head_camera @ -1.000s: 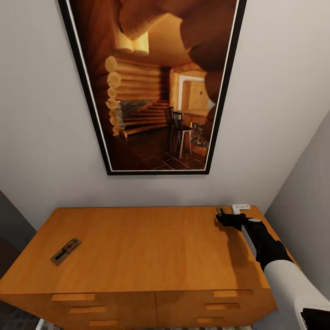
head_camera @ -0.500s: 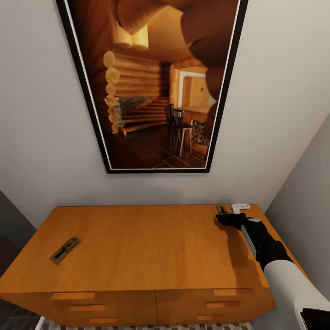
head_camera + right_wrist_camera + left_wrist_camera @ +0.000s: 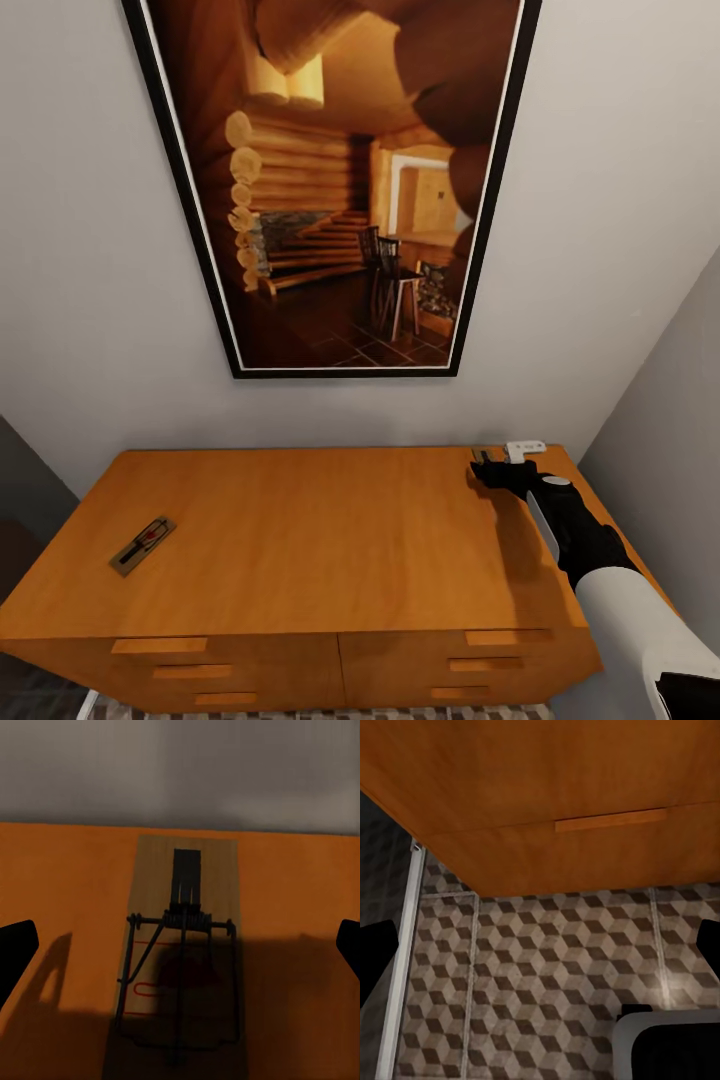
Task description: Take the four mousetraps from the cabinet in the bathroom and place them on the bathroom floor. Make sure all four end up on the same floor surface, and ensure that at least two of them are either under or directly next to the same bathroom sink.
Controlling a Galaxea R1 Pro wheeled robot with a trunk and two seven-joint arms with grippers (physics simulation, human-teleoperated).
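Two mousetraps lie on the orange-brown cabinet top [image 3: 320, 540]. One mousetrap [image 3: 142, 546] rests near the top's left edge. The other mousetrap [image 3: 484, 455] lies at the back right corner by the wall; the right wrist view shows it close up [image 3: 182, 945], a tan board with dark wire parts. My right gripper [image 3: 490, 470] hovers just over it, open, with its black fingertips [image 3: 15, 952] spread wide on either side and nothing held. My left gripper [image 3: 540, 945] hangs open low in front of the cabinet drawers [image 3: 547, 817], above the cube-patterned bathroom floor [image 3: 547, 960].
A large framed picture [image 3: 330, 190] of a log cabin hangs on the wall behind the cabinet. My right wrist's small white camera shows at the back right corner beside the trap. A grey wall [image 3: 660, 420] closes in on the right. Part of my base [image 3: 660, 1042] shows over the tiles.
The head view shifted slightly at first. The small white camera on my right wrist has shifted slightly. The right gripper has hardly moved.
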